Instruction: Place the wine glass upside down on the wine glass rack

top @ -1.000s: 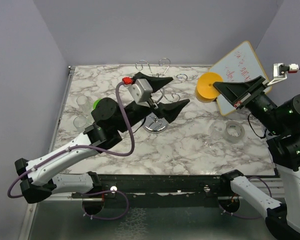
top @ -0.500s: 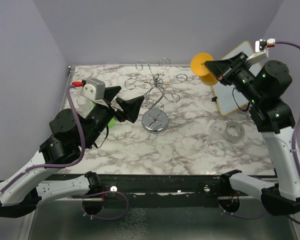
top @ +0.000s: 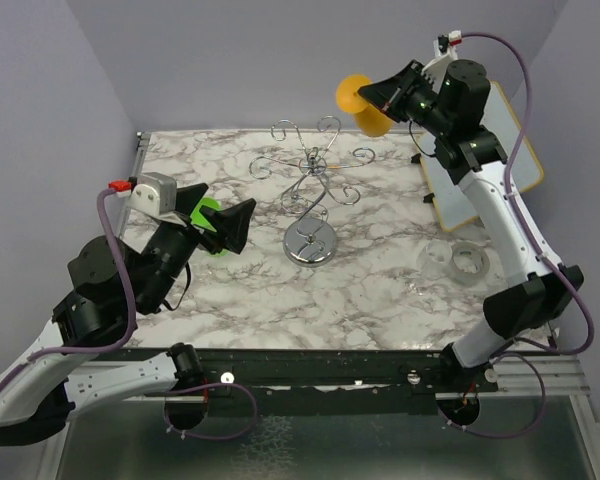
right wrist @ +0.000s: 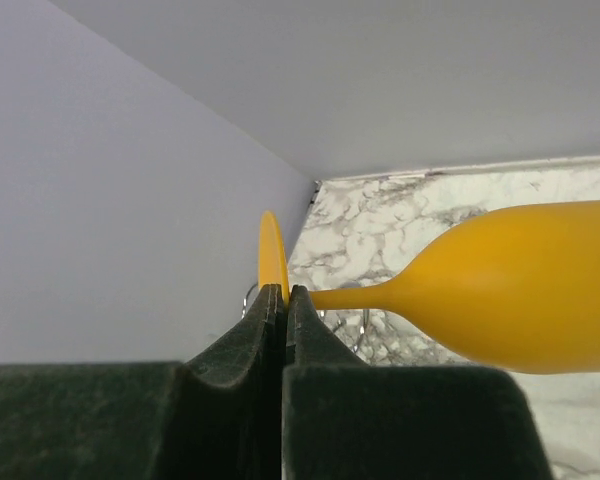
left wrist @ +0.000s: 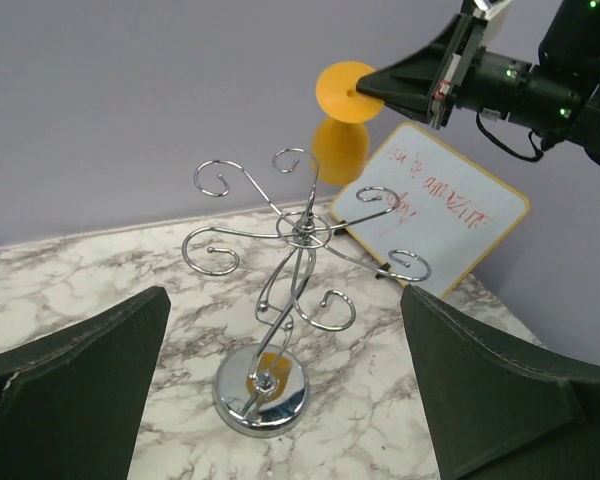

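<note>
- One marble table [top: 400, 300] fills your top view, with both arm bases at its near edge.
- Two arms work over it. Your right arm reaches high toward the far wall, and your left arm is raised over the left part of the table.
- A whiteboard [left wrist: 430, 215] with red writing leans at the far right corner.
- The wine glass rack [top: 310, 185] stands upright near the table's middle on its mirrored base, its scroll arms bare.
- Your left gripper [top: 228, 197] faces the rack from the left. Its jaws are spread wide with nothing between them, and it sits well apart from the rack.
- Your right gripper [top: 370, 95] is pinched tight on the foot rim of the wine glass [top: 372, 122].
- That orange glass hangs in the air behind the rack and to its right, foot up and bowl below, touching none of the rack's arms.
- A green object [top: 208, 208] is mostly hidden under your left gripper.
</note>
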`<state>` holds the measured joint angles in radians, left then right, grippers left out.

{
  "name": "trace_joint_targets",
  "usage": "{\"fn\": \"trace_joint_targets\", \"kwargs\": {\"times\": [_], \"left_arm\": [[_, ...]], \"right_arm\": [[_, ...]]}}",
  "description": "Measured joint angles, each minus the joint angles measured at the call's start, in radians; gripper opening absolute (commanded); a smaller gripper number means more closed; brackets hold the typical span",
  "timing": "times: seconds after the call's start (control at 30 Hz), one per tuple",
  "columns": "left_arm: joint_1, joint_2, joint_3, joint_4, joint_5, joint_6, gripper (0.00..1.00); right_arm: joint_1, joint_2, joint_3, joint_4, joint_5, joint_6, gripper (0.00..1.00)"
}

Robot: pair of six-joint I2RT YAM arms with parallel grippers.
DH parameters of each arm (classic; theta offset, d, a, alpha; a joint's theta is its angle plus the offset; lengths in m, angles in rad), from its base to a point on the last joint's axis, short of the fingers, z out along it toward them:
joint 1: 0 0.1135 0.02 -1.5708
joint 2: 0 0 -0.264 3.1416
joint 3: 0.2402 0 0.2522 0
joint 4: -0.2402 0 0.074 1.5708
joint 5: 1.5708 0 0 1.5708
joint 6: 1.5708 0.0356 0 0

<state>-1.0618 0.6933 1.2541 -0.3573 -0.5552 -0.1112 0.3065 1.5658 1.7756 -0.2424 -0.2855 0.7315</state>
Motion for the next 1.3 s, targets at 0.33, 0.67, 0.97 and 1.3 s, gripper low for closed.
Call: {"fn": "trace_joint_targets", "kwargs": {"times": [0.33, 0.67, 0.97, 1.3], "left_arm": [[0.000, 0.034, -0.002, -0.056, -0.072, -0.005, 0.99], [0.000, 0.034, -0.002, -0.071, -0.082, -0.021, 0.99], [0.000, 0.041, -0.002, -0.080, -0.082, -0.042, 0.99], [0.000, 0.065, -0.006, -0.093, -0.082, -0.042, 0.99]], "right_arm": [[0.029, 0.222, 0.160, 0.072, -0.122, 0.024, 0.01], [0.109, 0.307, 0.247, 0.029, -0.178, 0.025, 0.01], [0.147, 0.308, 0.253, -0.037, -0.200, 0.027, 0.01], [0.159, 0.305, 0.244, -0.102, -0.198, 0.059, 0.01]]}}
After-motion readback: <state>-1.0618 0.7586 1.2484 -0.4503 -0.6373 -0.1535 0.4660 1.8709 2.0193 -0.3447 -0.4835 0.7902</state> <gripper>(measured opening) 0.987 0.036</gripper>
